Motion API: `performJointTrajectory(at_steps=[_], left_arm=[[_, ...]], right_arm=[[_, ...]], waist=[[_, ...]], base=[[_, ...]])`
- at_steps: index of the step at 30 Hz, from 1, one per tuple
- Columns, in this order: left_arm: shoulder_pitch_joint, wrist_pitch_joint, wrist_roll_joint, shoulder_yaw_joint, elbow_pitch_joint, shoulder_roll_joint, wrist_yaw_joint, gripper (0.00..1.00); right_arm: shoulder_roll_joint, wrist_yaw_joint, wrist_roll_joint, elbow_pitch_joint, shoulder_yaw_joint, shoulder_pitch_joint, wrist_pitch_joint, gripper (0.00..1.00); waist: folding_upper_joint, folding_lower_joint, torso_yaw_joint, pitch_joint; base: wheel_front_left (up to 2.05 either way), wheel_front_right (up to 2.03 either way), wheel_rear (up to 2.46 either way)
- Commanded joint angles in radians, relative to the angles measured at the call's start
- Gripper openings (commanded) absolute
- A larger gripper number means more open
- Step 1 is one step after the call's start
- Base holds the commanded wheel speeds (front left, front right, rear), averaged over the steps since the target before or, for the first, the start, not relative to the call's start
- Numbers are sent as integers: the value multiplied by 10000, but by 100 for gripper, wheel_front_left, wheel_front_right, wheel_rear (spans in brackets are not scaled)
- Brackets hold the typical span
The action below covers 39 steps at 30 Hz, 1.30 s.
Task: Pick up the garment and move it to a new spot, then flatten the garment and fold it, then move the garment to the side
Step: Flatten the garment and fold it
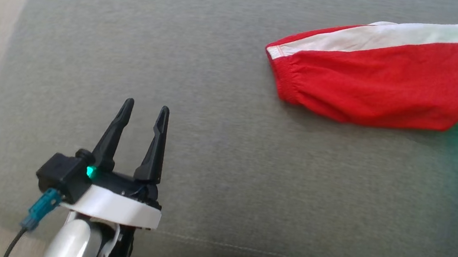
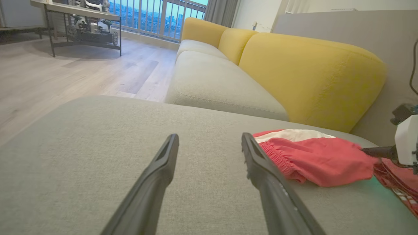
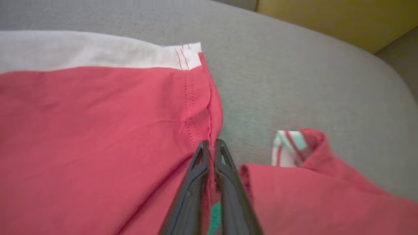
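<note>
Two claws are over the grey seat (image 1: 208, 152). The red shorts (image 1: 383, 84), with a white stripe along their far edge, lie toward the far right of the seat, gathered waistband pointing left. The right claw (image 3: 212, 142) has its fingers pressed together on the hem at the right end of the shorts, pinching the red cloth. The left claw (image 1: 146, 105) hangs spread wide at the near left, well apart from the shorts. A yellow sofa back (image 2: 310, 75) stands beyond.
</note>
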Motion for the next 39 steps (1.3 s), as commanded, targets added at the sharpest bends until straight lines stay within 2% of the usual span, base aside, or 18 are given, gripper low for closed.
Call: performJointTrajectory(at_steps=[1,5,9,18,26,36,37,38,39], left_arm=[[-131,-55,112,345,-359,-13,-121,100],[-167,-55,165,305,-312,-28,-184,100],[-108,-55,187,313,-238,-41,-207,100],[231,-55,266,480,-104,-52,-230,100],[441,-55,305,432,-67,-60,-223,100],[610,-55,278,394,-119,-68,-203,100],[607,-55,279,393,-124,-68,-200,100],[598,-55,284,388,-136,-69,-198,100],[589,-55,292,385,-149,-69,-194,100]], right_arm=[[8,-7,-156,-517,152,-220,-161,0],[196,-7,-328,-822,291,-264,-378,0],[645,-7,-429,-1167,682,-304,-768,0],[1850,-7,-423,-1943,2517,-337,-1326,0],[2489,-7,556,-2517,4473,336,-1229,0],[2625,-7,2376,-4295,6589,2579,-289,0],[2625,-7,2462,-4521,6643,2761,-242,33],[2626,-7,2555,-4755,6659,2933,-241,89],[2627,-7,2660,-5006,6633,3093,-299,100]], waist=[[0,0,-289,-126],[0,0,-374,-213],[0,0,-383,-407],[0,0,-273,-921],[0,0,41,-1242],[0,0,231,-1280],[0,0,224,-1274],[0,0,216,-1273],[0,0,205,-1280]], base=[[0,0,0],[0,0,0],[0,0,0],[0,0,0],[0,0,0],[0,0,0],[0,0,0],[0,0,0],[0,0,0]])
